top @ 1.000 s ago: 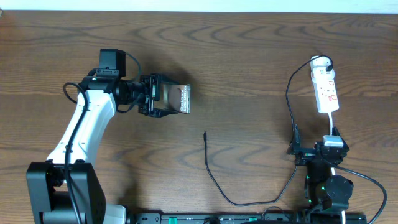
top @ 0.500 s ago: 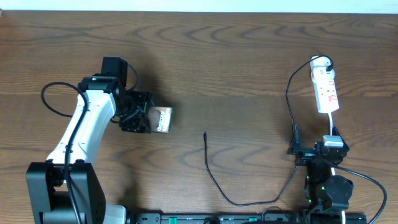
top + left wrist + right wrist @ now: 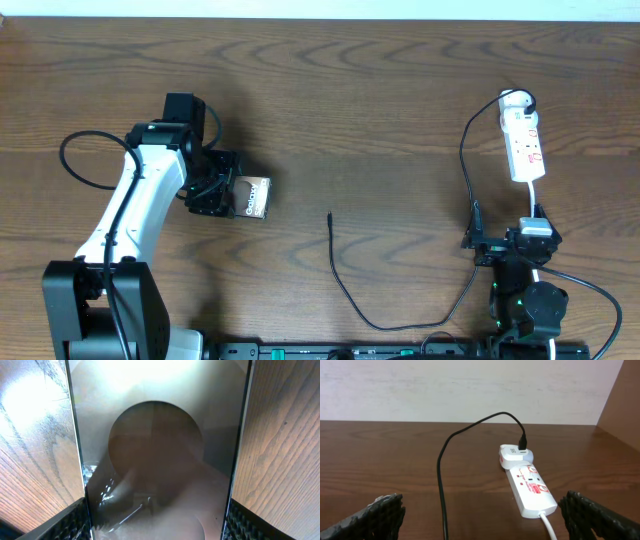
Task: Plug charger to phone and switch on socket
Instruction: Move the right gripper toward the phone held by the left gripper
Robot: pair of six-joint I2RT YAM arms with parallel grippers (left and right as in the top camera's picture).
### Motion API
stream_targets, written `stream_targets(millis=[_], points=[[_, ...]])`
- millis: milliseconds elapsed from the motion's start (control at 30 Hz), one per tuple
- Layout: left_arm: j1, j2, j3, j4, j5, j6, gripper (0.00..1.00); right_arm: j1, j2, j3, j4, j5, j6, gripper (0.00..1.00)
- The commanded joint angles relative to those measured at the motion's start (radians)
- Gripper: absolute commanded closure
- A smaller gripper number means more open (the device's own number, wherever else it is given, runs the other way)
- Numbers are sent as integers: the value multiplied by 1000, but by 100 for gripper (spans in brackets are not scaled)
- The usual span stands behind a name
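Our left jaws clamp the phone [image 3: 252, 197] by its edges, left of the desk's [image 3: 400, 90] middle, lettered face up. The charger [image 3: 340, 275] lies apart to its right, tip free. Our right jaws stand wide and empty, on the near side of the socket [image 3: 524, 145] at far right.

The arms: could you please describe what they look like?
The left arm has a white shell over black joints, a black base and a looping black cable. The right arm is black with small green lights. Finger pads are black and textured.
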Motion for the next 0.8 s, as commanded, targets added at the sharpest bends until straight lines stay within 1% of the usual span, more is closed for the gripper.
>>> stream_targets(millis=[0, 567, 667, 700, 733, 767], points=[[0, -32, 17, -18, -13, 12, 92, 8, -5, -1, -5, -2, -5, 1], [0, -32, 17, -38, -13, 13, 93, 8, -5, -1, -4, -2, -5, 1], [0, -32, 17, -40, -13, 13, 93, 8, -5, -1, 62, -10, -4, 1], [0, -32, 17, -41, -13, 13, 93, 8, -5, -1, 83, -34, -5, 1], [0, -32, 17, -43, -13, 13, 93, 8, -5, 0, 126, -107, -5, 1], [0, -32, 17, -43, -13, 12, 93, 8, -5, 5, 180, -243, -8, 1]])
